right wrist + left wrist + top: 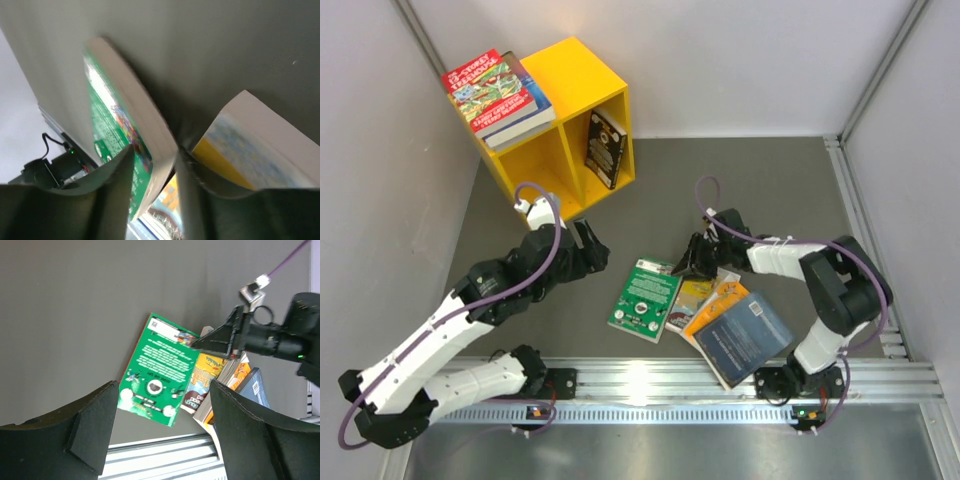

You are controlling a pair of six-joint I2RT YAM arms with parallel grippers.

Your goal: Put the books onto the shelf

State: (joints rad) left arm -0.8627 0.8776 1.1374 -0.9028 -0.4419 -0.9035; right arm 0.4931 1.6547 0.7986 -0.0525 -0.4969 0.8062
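A green book (645,298) lies on the grey table, and my right gripper (692,262) is closed on its right edge. In the right wrist view the fingers (112,180) pinch that green book (115,125), with a yellow-covered book (250,145) beside it. To the right lie more books: yellow (692,300), orange (722,297) and dark blue (745,335). The yellow shelf (570,70) stands at the back left, with a dark book (605,148) upright in its right compartment. My left gripper (595,245) hovers open, left of the green book (160,372).
A stack of books (495,95) with a red cartoon cover lies on top of the shelf. White walls close in on the left, back and right. An aluminium rail (720,385) runs along the near edge.
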